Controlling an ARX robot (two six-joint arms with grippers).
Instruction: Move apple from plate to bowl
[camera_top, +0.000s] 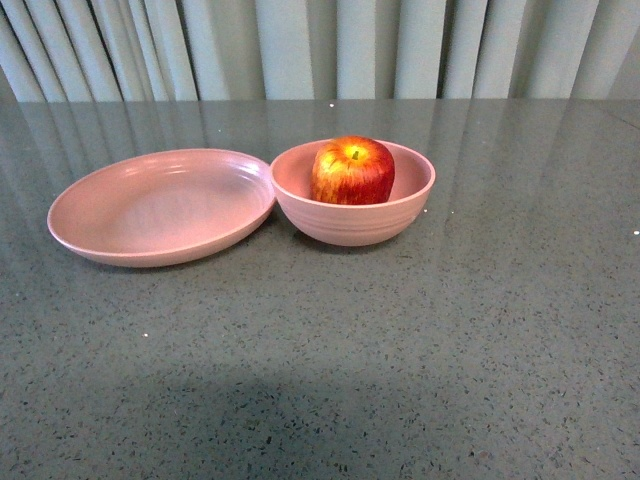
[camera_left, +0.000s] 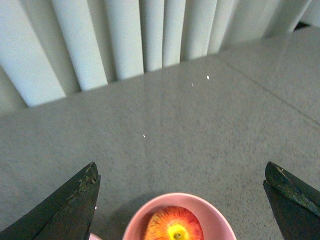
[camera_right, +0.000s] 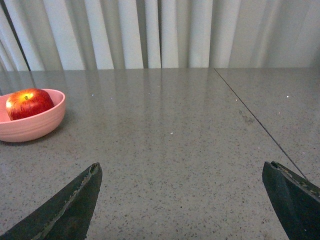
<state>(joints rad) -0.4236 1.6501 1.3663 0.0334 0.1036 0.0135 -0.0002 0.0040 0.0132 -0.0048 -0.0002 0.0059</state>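
The red apple (camera_top: 352, 171) with yellow streaks sits inside the deep pink bowl (camera_top: 353, 222). The wide shallow pink plate (camera_top: 160, 206) lies empty just left of the bowl, its rim touching or almost touching it. Neither arm shows in the front view. My left gripper (camera_left: 181, 172) is open and empty back from the bowl (camera_left: 215, 215), facing the bowl and apple from a distance. My right gripper (camera_right: 182, 172) is open and empty over bare table, well to the right of the bowl (camera_right: 32, 125) and apple (camera_right: 29, 102).
The table (camera_top: 450, 330) is grey speckled stone. Pale pleated curtains (camera_top: 320, 45) hang along its far edge. A thin seam (camera_right: 255, 120) runs across the tabletop in the right wrist view.
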